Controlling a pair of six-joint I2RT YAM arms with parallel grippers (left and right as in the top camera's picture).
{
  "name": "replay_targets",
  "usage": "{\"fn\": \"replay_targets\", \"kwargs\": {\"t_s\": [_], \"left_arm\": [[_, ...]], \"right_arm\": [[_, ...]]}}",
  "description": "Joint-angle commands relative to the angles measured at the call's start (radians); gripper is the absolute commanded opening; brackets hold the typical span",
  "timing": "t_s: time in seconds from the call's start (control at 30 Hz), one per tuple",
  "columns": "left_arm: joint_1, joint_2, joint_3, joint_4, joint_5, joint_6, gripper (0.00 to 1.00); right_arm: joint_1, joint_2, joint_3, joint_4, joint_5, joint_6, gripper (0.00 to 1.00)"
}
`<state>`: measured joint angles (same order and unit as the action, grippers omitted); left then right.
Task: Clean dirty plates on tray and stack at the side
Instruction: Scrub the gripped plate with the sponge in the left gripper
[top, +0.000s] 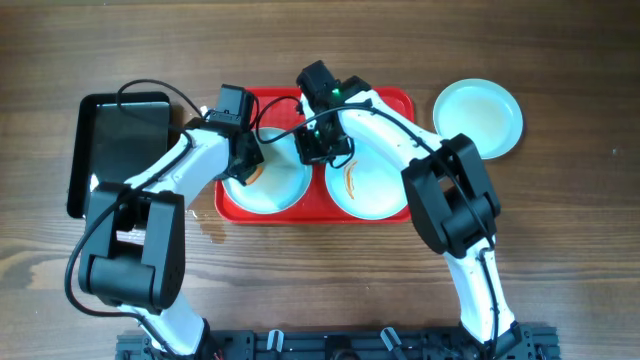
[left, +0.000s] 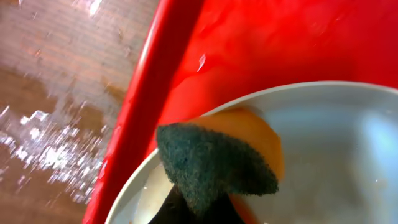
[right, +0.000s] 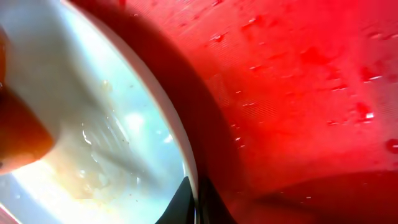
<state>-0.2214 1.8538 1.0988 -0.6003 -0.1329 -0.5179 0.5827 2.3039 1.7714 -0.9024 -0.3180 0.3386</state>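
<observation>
The red tray (top: 392, 100) holds two pale plates. The left plate (top: 280, 188) also shows in the left wrist view (left: 336, 143) and the right wrist view (right: 124, 124). The right plate (top: 372, 188) carries orange-brown smears. A third plate (top: 480, 118) lies on the table right of the tray. My left gripper (top: 246, 160) is shut on a green-and-orange sponge (left: 217, 162) pressed on the left plate's left side. My right gripper (top: 322, 148) is shut on the left plate's right rim (right: 194, 186), with red tray floor (right: 298, 93) beside it.
A glossy black tray (top: 120, 150) lies left of the red tray. The wooden table is wet beside the red tray's left rim (left: 50, 137) and near its front left corner (top: 210, 225).
</observation>
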Motion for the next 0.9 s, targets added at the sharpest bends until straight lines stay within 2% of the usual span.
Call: {"fn": "replay_targets", "kwargs": {"t_s": [0.0,0.17,0.33,0.53,0.87], "left_arm": [[-0.005,0.004,-0.036,-0.098,-0.012,0.016,0.04],[-0.079,-0.129,-0.036,-0.146,0.153,0.017,0.04],[-0.158,-0.221,-0.036,-0.167,0.171,0.016,0.04],[-0.189,-0.200,-0.037,-0.124,0.170,0.004,0.04],[-0.152,-0.124,-0.037,-0.016,0.158,0.005,0.04]], "right_arm": [[0.000,0.029,-0.020,-0.014,0.051,0.010,0.04],[0.000,0.029,-0.020,-0.014,0.063,0.056,0.04],[0.000,0.029,-0.020,-0.014,0.063,0.057,0.04],[0.000,0.029,-0.020,-0.013,0.062,0.057,0.04],[0.000,0.029,-0.020,-0.015,0.062,0.056,0.04]]}}
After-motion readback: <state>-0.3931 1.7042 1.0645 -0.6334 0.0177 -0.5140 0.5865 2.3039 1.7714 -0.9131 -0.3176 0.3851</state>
